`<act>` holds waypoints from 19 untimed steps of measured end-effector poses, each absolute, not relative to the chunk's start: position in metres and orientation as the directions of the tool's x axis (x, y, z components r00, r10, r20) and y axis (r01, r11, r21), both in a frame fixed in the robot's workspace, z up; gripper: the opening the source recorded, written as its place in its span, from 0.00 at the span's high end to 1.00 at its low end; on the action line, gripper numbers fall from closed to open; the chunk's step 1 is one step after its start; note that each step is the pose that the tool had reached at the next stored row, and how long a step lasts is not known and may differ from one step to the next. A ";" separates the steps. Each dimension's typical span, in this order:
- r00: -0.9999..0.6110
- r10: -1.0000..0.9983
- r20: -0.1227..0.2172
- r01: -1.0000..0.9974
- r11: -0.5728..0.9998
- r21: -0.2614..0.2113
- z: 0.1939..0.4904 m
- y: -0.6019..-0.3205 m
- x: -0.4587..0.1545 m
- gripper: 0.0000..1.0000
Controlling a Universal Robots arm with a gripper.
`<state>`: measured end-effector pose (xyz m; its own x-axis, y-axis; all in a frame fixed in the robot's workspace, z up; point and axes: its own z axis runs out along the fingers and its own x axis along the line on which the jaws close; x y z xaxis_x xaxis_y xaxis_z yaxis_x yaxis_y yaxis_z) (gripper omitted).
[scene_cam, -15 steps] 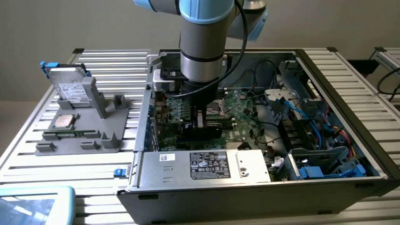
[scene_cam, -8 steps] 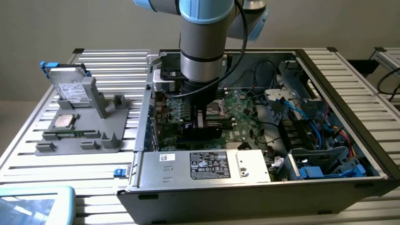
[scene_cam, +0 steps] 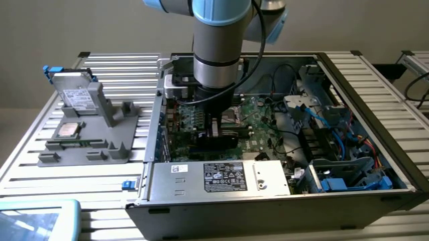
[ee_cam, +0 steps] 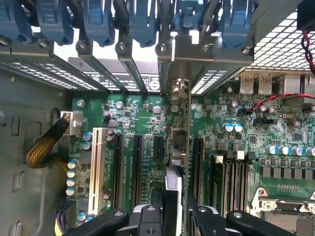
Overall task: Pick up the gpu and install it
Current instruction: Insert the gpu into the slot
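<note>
Now, arm [scene_cam: 218,45]: reaching straight down from above into the open computer case [scene_cam: 375,201], over the green motherboard [scene_cam: 258,118].
Gripper [ee_cam: 174,211]: low over the row of black expansion slots [ee_cam: 135,169] in the wrist view; in the exterior view near the middle of the board.
Jaws: clenched on the gpu, one black finger on each side of the card.
Gpu [ee_cam: 178,142]: held on edge between the jaws, seen as a thin upright card running from the gripper toward the rear bracket openings of the case; lower edge right at one slot, between the short black slot and the long black slot beside the memory sockets. Cannot tell whether fully seated.
Bracket end: metal end of the card close against the rear wall, under the row of blue slot clips [ee_cam: 142,22].
White slot [ee_cam: 97,169]: on the motherboard, well to the side of the card.
Holder [scene_cam: 87,145]: grey tray on the bench [scene_cam: 87,178] at the exterior view's left, outside the case.
Drive [scene_cam: 77,95]: silver, labelled, standing tilted in the holder.
Processor chip [scene_cam: 69,129]: small, square, lying flat on the holder.
Power supply [scene_cam: 221,176]: silver box with label, along the near wall of the case.
</note>
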<state>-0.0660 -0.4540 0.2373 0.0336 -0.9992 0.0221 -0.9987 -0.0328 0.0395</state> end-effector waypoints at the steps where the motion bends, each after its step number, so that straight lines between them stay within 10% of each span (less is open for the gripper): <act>1: 0.034 -0.999 0.022 -0.999 -0.034 0.039 0.237 -0.454 -0.066 0.73; 19: 0.040 -0.999 0.022 -0.998 -0.039 0.039 0.237 -0.454 -0.067 0.73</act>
<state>-0.0672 -0.4540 0.2371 0.0395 -0.9990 0.0221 -0.9985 -0.0386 0.0394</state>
